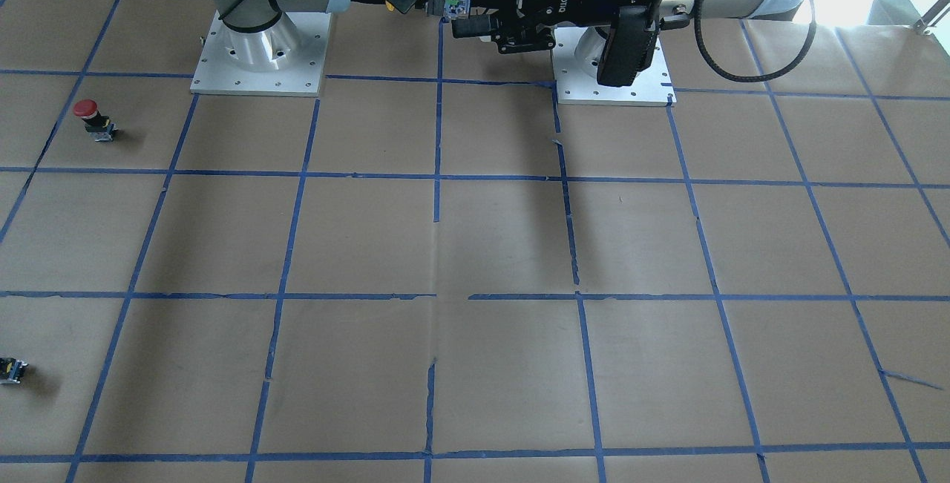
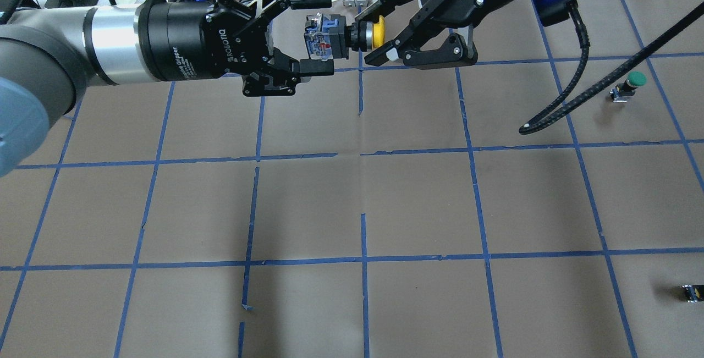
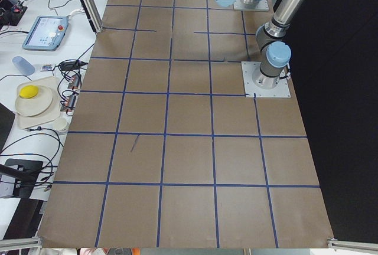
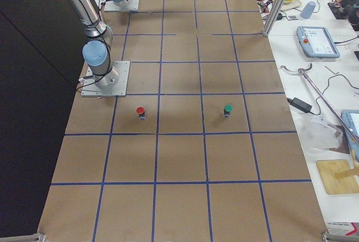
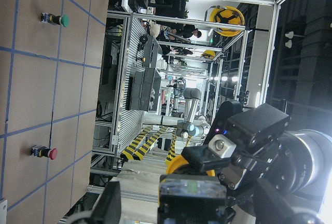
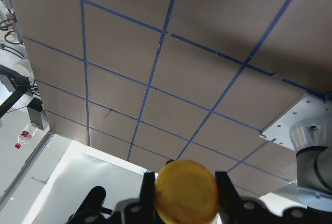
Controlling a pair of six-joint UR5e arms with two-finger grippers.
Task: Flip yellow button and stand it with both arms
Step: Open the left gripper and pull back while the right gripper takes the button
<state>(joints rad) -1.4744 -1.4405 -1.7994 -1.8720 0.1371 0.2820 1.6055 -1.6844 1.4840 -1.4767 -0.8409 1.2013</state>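
The yellow button point(image 2: 347, 36) lies sideways in mid-air, well above the table point(image 2: 418, 198). The right gripper point(image 2: 372, 37) is clamped on its cap. The left gripper point(image 2: 325, 32) is spread wide and straddles the switch body without touching it, having just handed it over to the right gripper.

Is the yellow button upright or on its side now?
On its side: the yellow button is in mid-air, axis level, cap in the right gripper, body toward the left gripper.
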